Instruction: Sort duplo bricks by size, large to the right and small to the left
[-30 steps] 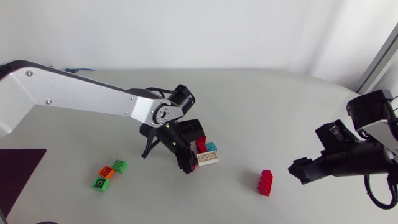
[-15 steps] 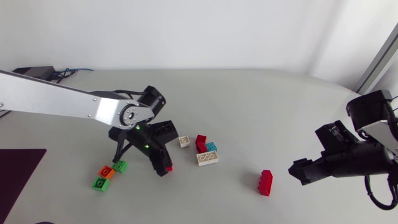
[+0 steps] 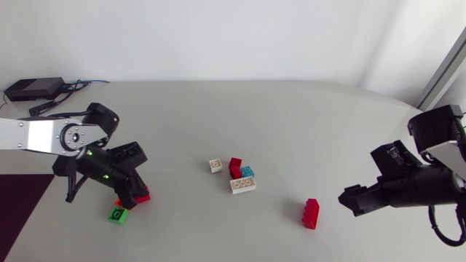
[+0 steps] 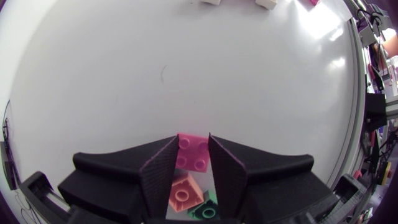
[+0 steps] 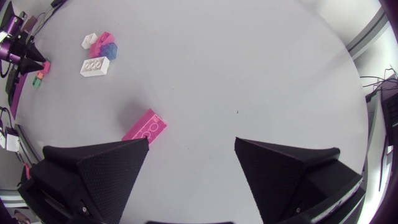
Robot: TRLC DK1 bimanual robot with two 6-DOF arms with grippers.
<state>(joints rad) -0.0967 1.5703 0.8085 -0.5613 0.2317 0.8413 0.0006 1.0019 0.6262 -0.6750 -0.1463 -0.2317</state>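
Note:
My left gripper [image 3: 137, 193] is shut on a small red brick [image 3: 143, 196] at the left of the table. In the left wrist view the brick [image 4: 193, 152] sits clamped between both fingers of the gripper [image 4: 191, 163], just above an orange small brick [image 4: 185, 193] and a green one [image 4: 205, 210]. The green brick [image 3: 116, 215] lies beside the gripper. At the centre lie a small white brick [image 3: 215, 165], a red brick [image 3: 235, 167], a teal brick [image 3: 247, 172] and a long white brick [image 3: 242, 185]. A long red brick [image 3: 312, 212] lies to the right. My right gripper [image 3: 362, 199] hangs open and empty beside it.
A dark mat [image 3: 18, 200] covers the table's left front corner. A black box [image 3: 33, 89] with cables sits at the back left. The right wrist view shows the long red brick [image 5: 144, 127] ahead of my open right gripper [image 5: 192, 143], with the centre cluster [image 5: 94, 65] farther off.
My left arm has swung from the centre cluster to the left with the small red brick, its fingers closing on it. It now hangs over the orange and green bricks. The right arm is still.

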